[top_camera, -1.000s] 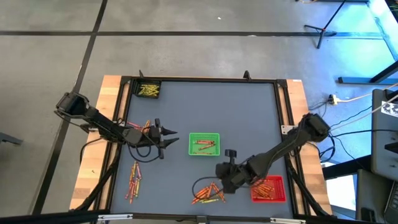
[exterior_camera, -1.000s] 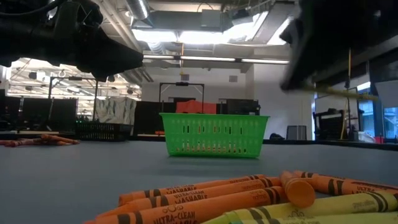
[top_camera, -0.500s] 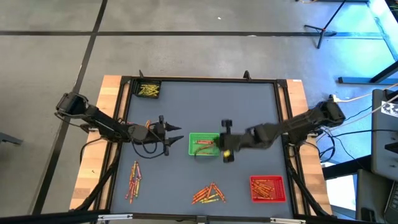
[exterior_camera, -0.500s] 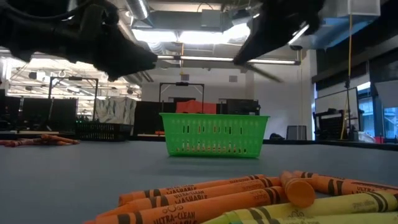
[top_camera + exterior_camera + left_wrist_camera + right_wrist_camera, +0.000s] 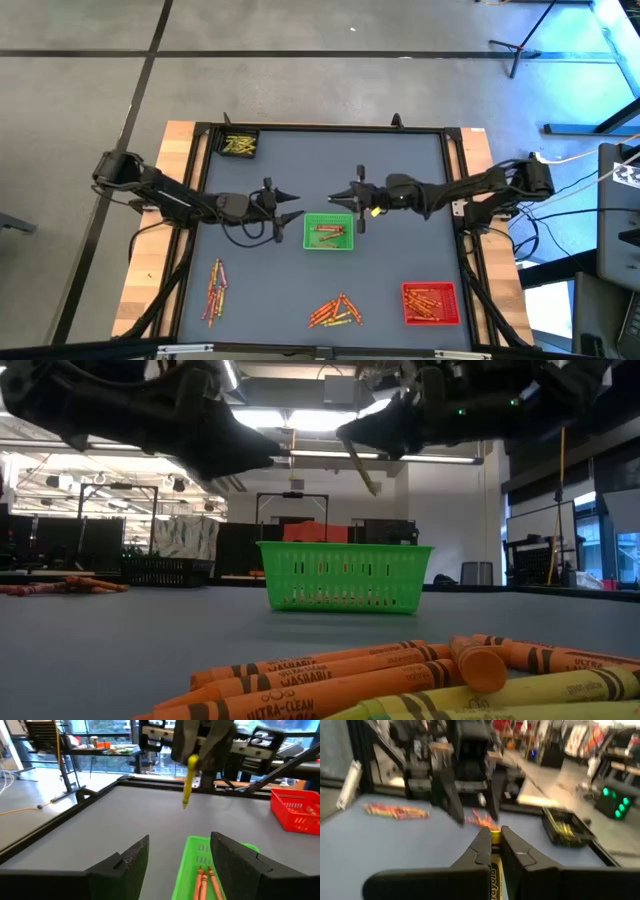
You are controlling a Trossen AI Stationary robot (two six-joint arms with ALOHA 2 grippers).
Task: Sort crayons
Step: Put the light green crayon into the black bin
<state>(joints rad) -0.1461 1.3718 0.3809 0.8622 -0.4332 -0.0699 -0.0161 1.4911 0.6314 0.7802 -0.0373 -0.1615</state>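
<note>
Nearest to us in the low view lies a loose heap of orange and yellow crayons (image 5: 400, 680), resting flat on the grey table (image 5: 400, 165); from above the same heap sits near the table's near edge, between the middle and the right. Just to its right we see the red tray (image 5: 431, 304) holding red crayons. At the near left lies a second scatter of crayons (image 5: 214, 291), running near to far, well apart from the heap.

Further in, around the table's middle, stands the green tray (image 5: 328, 231) with a few orange crayons lying in it. The left gripper (image 5: 291, 208) hangs just left of the tray, its fingers spread wide and holding nothing; in its wrist view the green tray shows between its two dark fingers. The right gripper (image 5: 340, 197) hovers above the tray's far edge, its fingers pressed together on a yellow crayon (image 5: 188, 781), which hangs tip down and slightly tilted, clear of the tray. The two grippers face each other across the tray, near but apart.

A few more crayons (image 5: 236, 201) lie on the table by the left arm. At the far left corner we find the black tray (image 5: 239, 146) with yellow crayons in it.
</note>
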